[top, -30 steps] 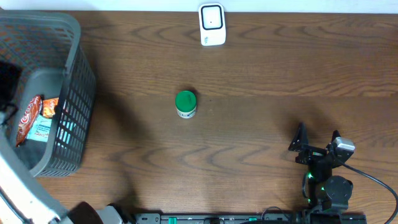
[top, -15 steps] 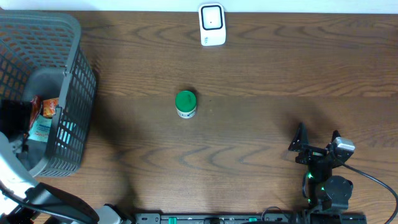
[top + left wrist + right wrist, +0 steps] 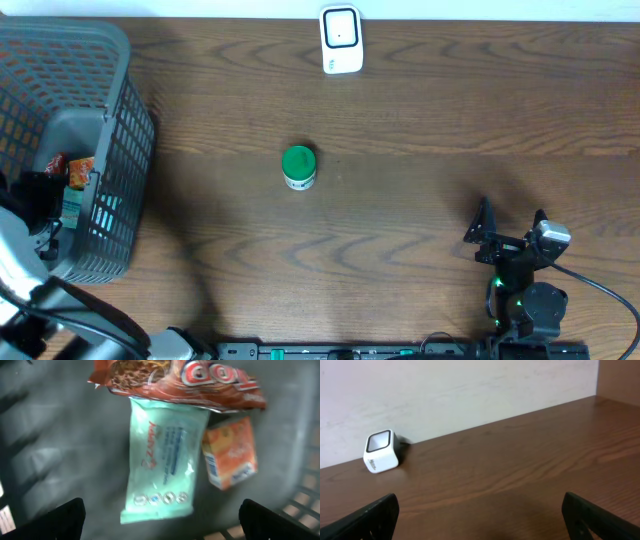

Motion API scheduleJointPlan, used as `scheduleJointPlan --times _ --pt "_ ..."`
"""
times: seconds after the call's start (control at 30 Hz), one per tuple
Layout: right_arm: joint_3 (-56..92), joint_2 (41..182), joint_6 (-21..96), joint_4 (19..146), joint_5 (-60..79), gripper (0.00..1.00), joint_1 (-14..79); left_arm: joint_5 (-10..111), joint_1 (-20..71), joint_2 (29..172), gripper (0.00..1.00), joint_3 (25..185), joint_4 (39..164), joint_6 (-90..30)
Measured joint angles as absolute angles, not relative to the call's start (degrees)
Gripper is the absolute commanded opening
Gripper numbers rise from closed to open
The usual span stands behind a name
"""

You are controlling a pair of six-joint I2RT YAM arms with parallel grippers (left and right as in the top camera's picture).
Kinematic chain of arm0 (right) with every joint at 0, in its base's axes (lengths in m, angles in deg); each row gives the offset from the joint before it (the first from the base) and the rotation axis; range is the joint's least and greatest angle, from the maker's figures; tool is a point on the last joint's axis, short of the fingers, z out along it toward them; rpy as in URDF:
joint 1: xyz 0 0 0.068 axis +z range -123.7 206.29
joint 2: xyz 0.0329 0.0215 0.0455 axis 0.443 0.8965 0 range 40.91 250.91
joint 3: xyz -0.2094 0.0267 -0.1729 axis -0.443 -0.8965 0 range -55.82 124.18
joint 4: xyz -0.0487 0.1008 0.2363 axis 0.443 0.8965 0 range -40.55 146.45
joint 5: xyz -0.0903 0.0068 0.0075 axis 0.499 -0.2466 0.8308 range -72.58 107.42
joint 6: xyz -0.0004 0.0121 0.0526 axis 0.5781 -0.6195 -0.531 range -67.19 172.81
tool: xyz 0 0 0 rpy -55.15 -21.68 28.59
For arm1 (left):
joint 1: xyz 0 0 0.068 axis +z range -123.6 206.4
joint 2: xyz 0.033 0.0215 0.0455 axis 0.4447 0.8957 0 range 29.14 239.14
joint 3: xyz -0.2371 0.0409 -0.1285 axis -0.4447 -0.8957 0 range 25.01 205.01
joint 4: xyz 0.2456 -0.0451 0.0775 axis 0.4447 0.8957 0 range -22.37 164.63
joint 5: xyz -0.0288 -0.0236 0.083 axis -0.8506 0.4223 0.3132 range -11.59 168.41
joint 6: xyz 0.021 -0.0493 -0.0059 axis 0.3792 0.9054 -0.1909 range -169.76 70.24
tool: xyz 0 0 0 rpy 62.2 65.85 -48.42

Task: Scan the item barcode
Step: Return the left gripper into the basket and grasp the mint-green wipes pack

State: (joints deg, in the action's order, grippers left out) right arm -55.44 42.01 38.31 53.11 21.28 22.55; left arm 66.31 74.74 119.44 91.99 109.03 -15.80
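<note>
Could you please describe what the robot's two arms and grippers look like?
The right gripper and left gripper have black fingers. The right arm is black, with a silver camera block, green lights and a black cable. The left arm shows a white link.

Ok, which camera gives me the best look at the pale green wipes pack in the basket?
Left wrist: the wipes pack fills mid-frame, seen from above, though its print is blurred. Overhead shows only a small sliver of it inside the basket. Right wrist misses it and faces the scanner instead.
</note>
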Motion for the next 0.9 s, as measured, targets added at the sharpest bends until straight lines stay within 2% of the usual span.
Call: scheduleJointPlan --times 0.33,0.53,0.57,0.67,0.77,0.87,0.9 --pt "-55.4 42.0 38.3 53.1 21.3 0.99 22.5 67.0 74.7 131.6 0.98 92.0 107.0 -16.6" --pt "-55.4 42.0 38.3 53.1 21.3 0.99 22.5 67.1 74.7 133.4 1.0 92.7 106.6 -16.9" --pt "-55.4 42.0 38.3 53.1 21.3 0.99 22.5 67.2 74.7 133.7 0.93 93.0 106.6 -17.0" --pt "-55.4 42.0 38.3 53.1 21.3 0.99 22.5 67.4 74.7 134.7 0.63 93.9 106.2 -17.6" --pt "-55.4 42.0 38.3 53.1 21.3 0.99 22.5 66.0 74.7 135.6 0.44 94.5 105.0 -18.4" --pt "-55.4 42.0 38.3 53.1 21.3 0.99 22.5 64.3 74.7 136.1 0.08 94.7 104.5 -18.7" --pt "-55.4 42.0 38.3 53.1 21.3 0.99 22.5 63.7 74.7 136.0 0.07 94.9 104.5 -18.8"
